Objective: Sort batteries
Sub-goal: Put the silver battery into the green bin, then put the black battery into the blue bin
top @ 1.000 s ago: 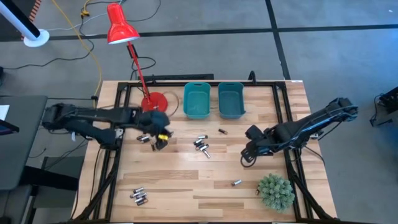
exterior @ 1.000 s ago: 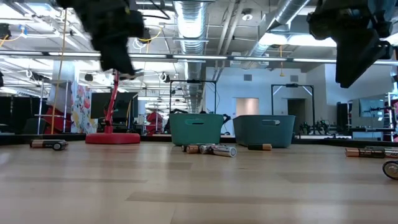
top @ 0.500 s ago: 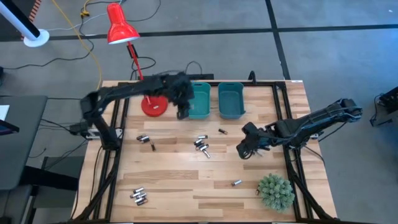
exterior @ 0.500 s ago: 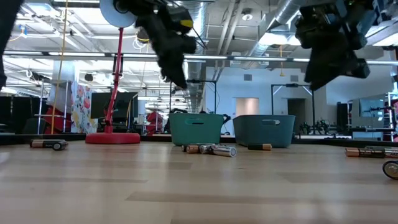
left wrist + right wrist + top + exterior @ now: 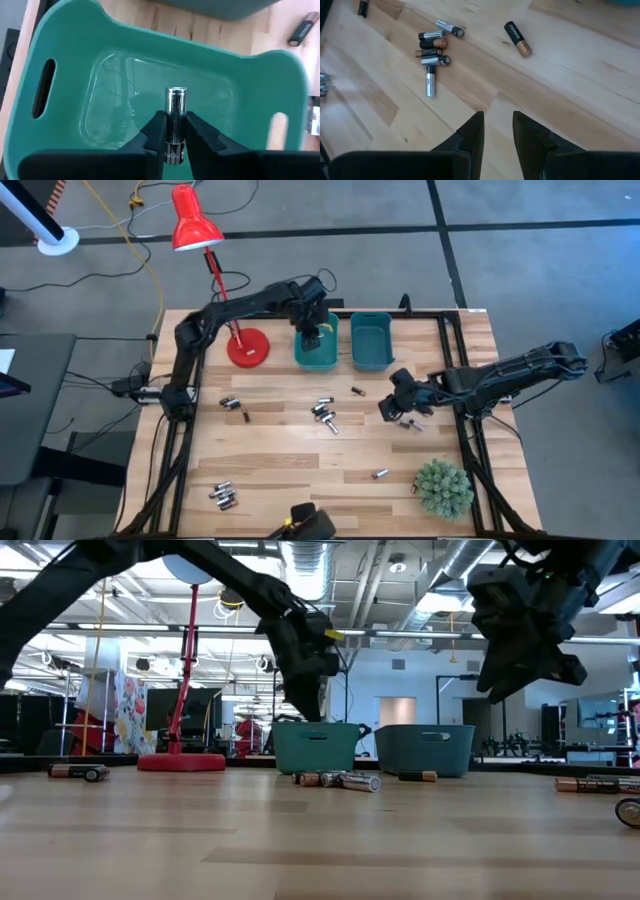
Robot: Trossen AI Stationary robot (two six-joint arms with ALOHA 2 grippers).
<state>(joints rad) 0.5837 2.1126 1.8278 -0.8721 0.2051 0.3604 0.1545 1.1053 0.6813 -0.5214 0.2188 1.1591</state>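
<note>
left gripper (image 5: 174, 131): fingers clamped on a silvery battery (image 5: 175, 115), hanging over the left teal bin (image 5: 65, 35).
release: judged best to let go low and centred, clear of the walls.
left arm: stretched across the table's far edge, wrist pitched down.
right gripper (image 5: 497, 125): jaws slightly apart, holding nothing, above bare wood near the loose batteries (image 5: 432, 48).
right arm: reaching inward, low.

The left gripper (image 5: 312, 337) with a battery (image 5: 175, 117) has been swung from the frame's left to above the left bin (image 5: 316, 358).
</note>
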